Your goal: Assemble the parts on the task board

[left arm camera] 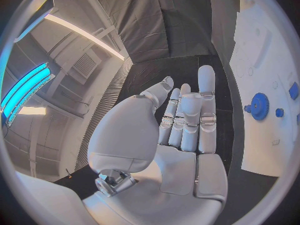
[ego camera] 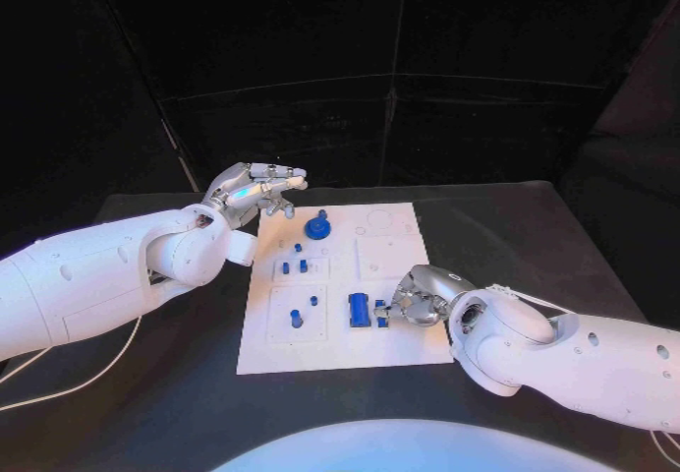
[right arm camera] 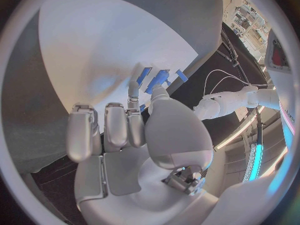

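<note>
White task board (ego camera: 401, 349) lies flat mid-table on the black table (ego camera: 567, 246), long side running near to far. Blue parts on it: round gear-like wheel (ego camera: 317, 228) at the far end, a cluster of small pegs (ego camera: 294, 265) just nearer than the wheel, a large and a small peg (ego camera: 295, 318) in the near-left block, a long rectangular block (ego camera: 360, 309) near the middle of the near half, and a smaller blue piece (ego camera: 381, 315) just right of that block.

Left hand (ego camera: 260, 192) hovers off the board's far-left corner, above the table, fingers close together and partly bent, holding nothing. Left wrist view confirms it: flat palm (left arm camera: 181, 130), nothing in it, wheel (left arm camera: 258, 106) well clear of the fingers, with a small peg (left arm camera: 279, 112) just beside the wheel.

Right hand (ego camera: 419, 297) is over the board's near-right area, fingers (ego camera: 393, 307) curled toward the small blue piece. Cannot tell from the head view whether it touches that piece or stays clear above it. Right wrist view shows the fingertips (right arm camera: 134, 91) reaching at the blue pieces (right arm camera: 157, 80) on the board (right arm camera: 94, 60), but whether there is any contact is hidden there too.
</note>
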Available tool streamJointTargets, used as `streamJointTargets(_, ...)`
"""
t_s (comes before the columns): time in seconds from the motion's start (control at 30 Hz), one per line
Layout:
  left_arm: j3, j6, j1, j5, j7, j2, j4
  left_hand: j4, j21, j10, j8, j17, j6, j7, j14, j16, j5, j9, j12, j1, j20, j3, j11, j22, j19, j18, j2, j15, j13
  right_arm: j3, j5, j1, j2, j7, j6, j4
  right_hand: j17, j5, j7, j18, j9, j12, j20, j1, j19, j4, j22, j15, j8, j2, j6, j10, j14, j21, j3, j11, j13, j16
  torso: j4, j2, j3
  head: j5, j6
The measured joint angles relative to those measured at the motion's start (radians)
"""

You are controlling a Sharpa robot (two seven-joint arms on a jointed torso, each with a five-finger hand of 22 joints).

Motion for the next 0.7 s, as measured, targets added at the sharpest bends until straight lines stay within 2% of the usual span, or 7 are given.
streamJointTargets(0.27, 0.000, -0.001, 0.000, 0.001, 0.000, 0.003, -0.008, 0.002, 0.000, -0.002, 0.000, -0.019, -0.007, 0.000, -0.009, -0.001, 0.000, 0.000, 0.000, 0.000, 0.000, -0.002, 0.002, -0.003, 0.000, 0.000, 0.000, 0.008, -0.001, 0.001, 0.144, 0.009, -0.066, 0.123, -0.038, 0.008, 0.000, 0.076, 0.041, 0.001, -0.025, -0.106, 0.022, 0.089, -0.023, -0.011, -0.095, 0.022, -0.073, 0.011, -0.096, -0.023, -0.001, -0.087, -0.010, 0.039, 0.002, -0.005, -0.0003, -0.004, -0.0002, 0.001, 0.014)
streamJointTargets(0.37, -0.002, -0.003, -0.001, 0.011, 0.003, 0.007, -0.013, 0.024, -0.043, -0.015, 0.000, -0.152, -0.016, 0.002, -0.109, -0.095, 0.000, 0.000, 0.011, -0.015, 0.006, -0.024, 0.004, -0.022, -0.042, 0.000, -0.015, 0.017, -0.001, 0.002, 0.275, 0.023, -0.067, 0.228, -0.044, -0.019, -0.013, 0.044, 0.059, 0.016, -0.037, -0.260, 0.036, 0.134, -0.049, -0.030, -0.156, 0.033, -0.102, 0.024, -0.129, -0.109, -0.001, -0.139, -0.008, 0.051, -0.027, -0.021, -0.0002, -0.009, -0.0004, -0.003, 0.026)
streamJointTargets(0.47, -0.006, -0.004, -0.003, 0.031, 0.009, 0.016, -0.020, 0.032, -0.115, -0.021, 0.005, -0.214, -0.017, 0.002, -0.213, -0.196, 0.000, 0.000, 0.018, -0.017, 0.017, -0.044, 0.009, -0.063, -0.122, 0.000, -0.017, 0.024, -0.001, 0.002, 0.447, 0.044, -0.056, 0.363, -0.044, -0.070, -0.080, 0.038, 0.078, 0.072, -0.047, -0.588, 0.049, 0.202, -0.172, -0.058, -0.392, 0.051, -0.125, 0.044, -0.158, -0.316, -0.005, -0.343, 0.003, 0.070, -0.239, -0.104, -0.0001, -0.015, -0.0003, -0.009, 0.038)
streamJointTargets(0.5, -0.008, -0.004, -0.004, 0.039, 0.011, 0.019, -0.024, 0.037, -0.156, -0.029, 0.008, -0.242, -0.020, 0.005, -0.256, -0.254, 0.000, 0.000, 0.018, -0.017, 0.024, -0.051, 0.015, -0.089, -0.163, 0.000, -0.017, 0.032, -0.001, 0.002, 0.502, 0.052, -0.050, 0.404, -0.043, -0.091, -0.172, 0.032, 0.091, 0.102, -0.054, -0.711, 0.059, 0.237, -0.272, -0.072, -0.560, 0.066, -0.138, 0.051, -0.174, -0.405, -0.057, -0.503, 0.009, 0.082, -0.326, -0.217, 0.0000, -0.018, -0.0003, -0.011, 0.043)
streamJointTargets(0.53, -0.011, -0.004, -0.006, 0.049, 0.014, 0.024, -0.031, 0.039, -0.191, -0.034, 0.008, -0.268, -0.020, 0.005, -0.282, -0.306, 0.000, 0.000, 0.018, -0.017, 0.030, -0.059, 0.016, -0.113, -0.191, 0.000, -0.017, 0.039, -0.002, 0.002, 0.575, 0.064, -0.042, 0.455, -0.040, -0.122, -0.266, 0.026, 0.102, 0.110, -0.062, -0.776, 0.068, 0.261, -0.320, -0.080, -0.626, 0.077, -0.151, 0.054, -0.193, -0.445, -0.118, -0.580, 0.014, 0.093, -0.379, -0.337, 0.0002, -0.021, -0.0004, -0.013, 0.045)
streamJointTargets(0.6, -0.014, -0.004, -0.010, 0.064, 0.019, 0.033, -0.046, 0.046, -0.256, -0.034, 0.016, -0.325, -0.018, 0.003, -0.308, -0.423, 0.000, 0.000, 0.018, -0.017, 0.045, -0.071, 0.016, -0.163, -0.229, 0.000, -0.011, 0.048, -0.006, 0.003, 0.688, 0.082, -0.028, 0.529, -0.035, -0.177, -0.418, 0.018, 0.126, 0.110, -0.083, -0.902, 0.092, 0.302, -0.380, -0.089, -0.712, 0.101, -0.172, 0.065, -0.218, -0.488, -0.236, -0.697, 0.023, 0.116, -0.506, -0.554, 0.0011, -0.029, -0.0012, -0.016, 0.052)
streamJointTargets(0.7, -0.016, -0.004, -0.012, 0.090, 0.027, 0.048, -0.078, 0.054, -0.337, -0.028, 0.016, -0.399, -0.012, -0.003, -0.339, -0.580, 0.000, 0.000, 0.002, -0.009, 0.068, -0.079, 0.022, -0.231, -0.269, 0.000, 0.008, 0.072, -0.011, 0.005, 0.865, 0.104, -0.004, 0.637, -0.023, -0.269, -0.528, 0.011, 0.143, 0.110, -0.115, -1.042, 0.114, 0.345, -0.426, -0.099, -0.797, 0.131, -0.191, 0.062, -0.225, -0.503, -0.310, -0.819, 0.023, 0.137, -0.676, -0.715, 0.0019, -0.041, -0.0034, -0.019, 0.062)
